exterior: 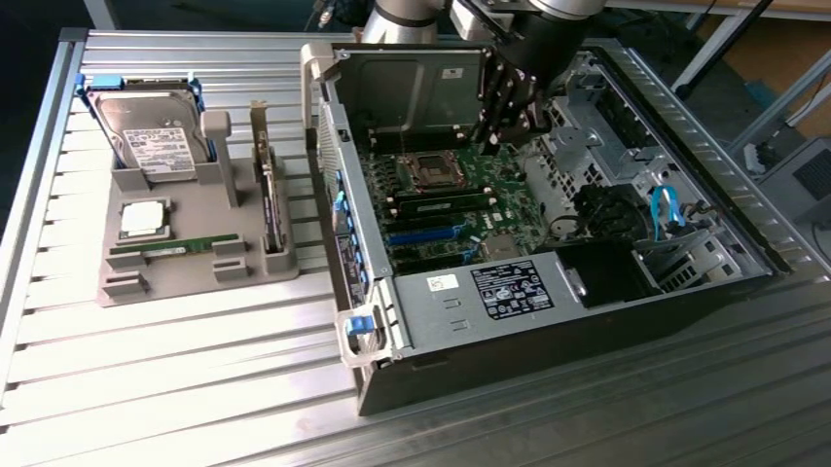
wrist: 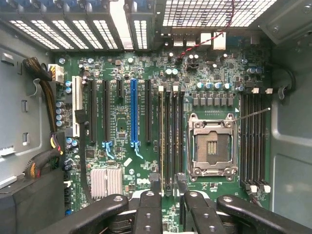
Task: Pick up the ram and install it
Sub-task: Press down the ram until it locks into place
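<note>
Exterior view's left: one ram stick is seen standing on edge in the grey tray, untouched. It is judged light, stiff and fragile, best pinched by its long edges. Further right, the gripper is seen spread and empty above the motherboard.

Exterior view: strong light from above. Glare washes out the ribbed tabletop toward the exterior view's left. The open computer case is dark in its depths. Wrist view: motherboard evenly lit; vent grilles blown out white; side walls dim.
</note>
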Motion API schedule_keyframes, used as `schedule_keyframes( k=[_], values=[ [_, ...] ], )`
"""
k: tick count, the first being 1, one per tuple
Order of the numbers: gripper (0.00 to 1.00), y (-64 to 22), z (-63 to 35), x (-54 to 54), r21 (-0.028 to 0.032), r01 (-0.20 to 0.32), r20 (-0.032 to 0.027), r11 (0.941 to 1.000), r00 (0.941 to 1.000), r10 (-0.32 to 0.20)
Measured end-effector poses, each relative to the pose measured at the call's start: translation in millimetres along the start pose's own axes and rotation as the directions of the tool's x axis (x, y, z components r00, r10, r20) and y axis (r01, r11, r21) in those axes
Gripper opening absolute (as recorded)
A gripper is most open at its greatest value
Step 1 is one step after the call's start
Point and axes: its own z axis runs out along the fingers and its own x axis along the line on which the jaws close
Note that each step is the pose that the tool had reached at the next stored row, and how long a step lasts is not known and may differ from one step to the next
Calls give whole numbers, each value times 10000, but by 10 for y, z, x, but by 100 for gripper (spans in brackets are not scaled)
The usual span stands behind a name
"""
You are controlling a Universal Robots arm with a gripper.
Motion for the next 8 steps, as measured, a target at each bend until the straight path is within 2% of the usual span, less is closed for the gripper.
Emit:
schedule_keyframes(
  k=[8],
  values=[
    [25,0,0,0,0,0,0,10000,10000,0]
  ],
)
